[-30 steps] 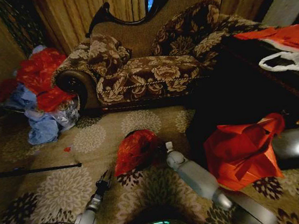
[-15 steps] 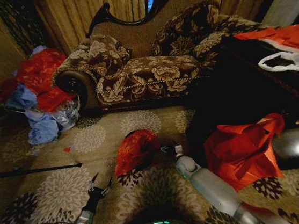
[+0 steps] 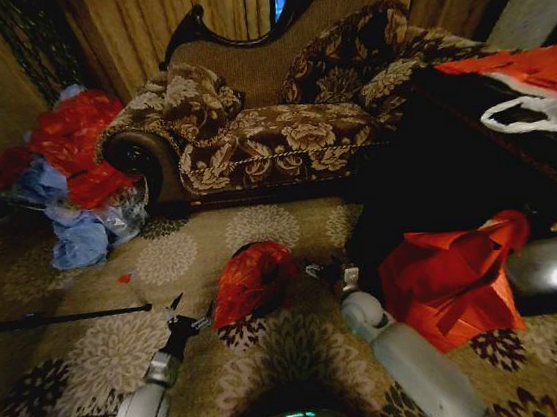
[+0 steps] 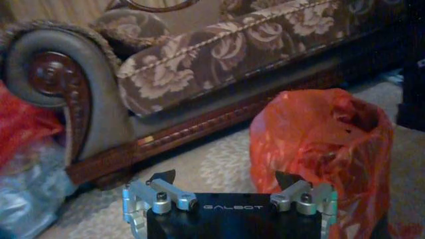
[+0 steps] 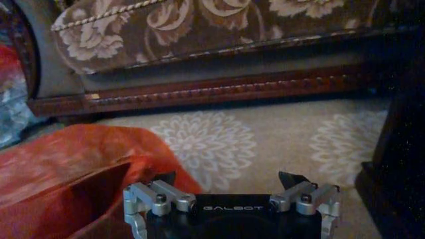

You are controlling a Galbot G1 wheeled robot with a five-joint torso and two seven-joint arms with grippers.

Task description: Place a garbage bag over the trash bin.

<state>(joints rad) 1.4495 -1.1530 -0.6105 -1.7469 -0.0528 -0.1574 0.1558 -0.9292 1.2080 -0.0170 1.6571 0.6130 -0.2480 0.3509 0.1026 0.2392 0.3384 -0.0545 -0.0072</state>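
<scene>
1. The garbage bag [image 3: 253,280] sits on the patterned carpet [image 3: 124,352] in front of the sofa [image 3: 279,128], draped over the trash bin [image 3: 246,248]. Only a dark sliver of the bin's rim shows at the back edge in the head view.

2. The left claw [image 3: 184,323] hovers low over the carpet just beside the bag, on the robot's left. Its jaws are spread wide and hold nothing. In the left wrist view the claw [image 4: 227,180] has the bag [image 4: 319,149] ahead of it and off to one side, apart from it.

3. The right claw [image 3: 333,277] hovers on the bag's other side, near it but not touching. It too is wide open and empty. The right wrist view puts the claw [image 5: 228,180] close to the bag's red film [image 5: 79,169].

4. Handling, as a judgement: the bag is thin, light, crinkly film. It will fold and slip rather than hold a shape, and a hard pinch could tear it. A loose fold near the mouth, where the film turns over the rim, looks the best place to take hold.

5. The bag's top stands puffed and rumpled. Whether its mouth is fully seated round the rim is hard to tell in this dim light; it may sit only partly on.

6. A larger angular orange-red bag [image 3: 453,284] lies to the robot's right, and a heap of red and blue bags [image 3: 78,171] lies by the sofa's arm, both well apart from the bin.
</scene>
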